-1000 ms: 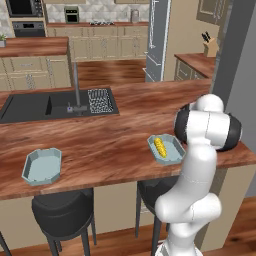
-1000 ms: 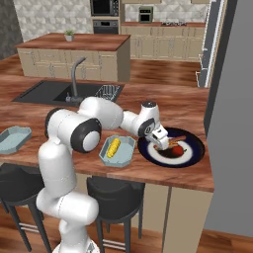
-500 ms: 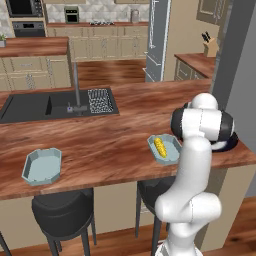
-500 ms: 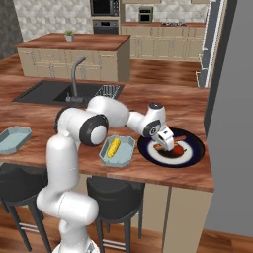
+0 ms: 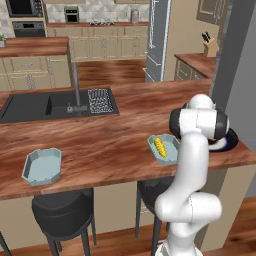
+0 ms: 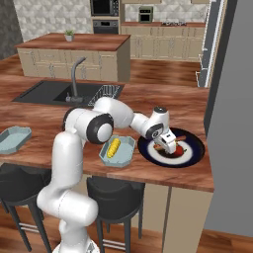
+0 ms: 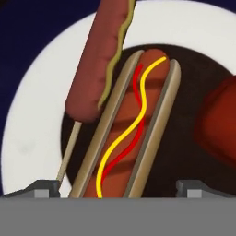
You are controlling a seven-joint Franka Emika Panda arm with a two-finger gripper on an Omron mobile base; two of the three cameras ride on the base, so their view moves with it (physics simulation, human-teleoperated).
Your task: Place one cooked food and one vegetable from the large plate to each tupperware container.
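Note:
The large plate (image 6: 195, 149), dark with a white ring (image 7: 32, 129), lies at the counter's right end. On it are a sausage in a tan bun (image 7: 131, 133), a thin sausage on a stick (image 7: 103, 60) and a round red vegetable (image 7: 219, 120). My gripper (image 6: 169, 145) hangs low over the plate, open, its fingertips (image 7: 46, 189) standing either side of the bun's near end with nothing held. A yellow corn cob (image 6: 114, 147) lies in the nearer tupperware container (image 6: 127, 154). The other container (image 5: 42, 166) sits far to the left with nothing in it.
A dark sink (image 5: 30, 106) with a tap and a drying rack (image 5: 100, 99) is set in the counter behind the trays. A grey wall (image 6: 232, 123) stands just right of the plate. Bar stools (image 5: 62, 207) stand under the counter's front edge.
The hand has moved a little right and down, low over the plate. The jaws have stayed wide. Nothing on the counter has moved.

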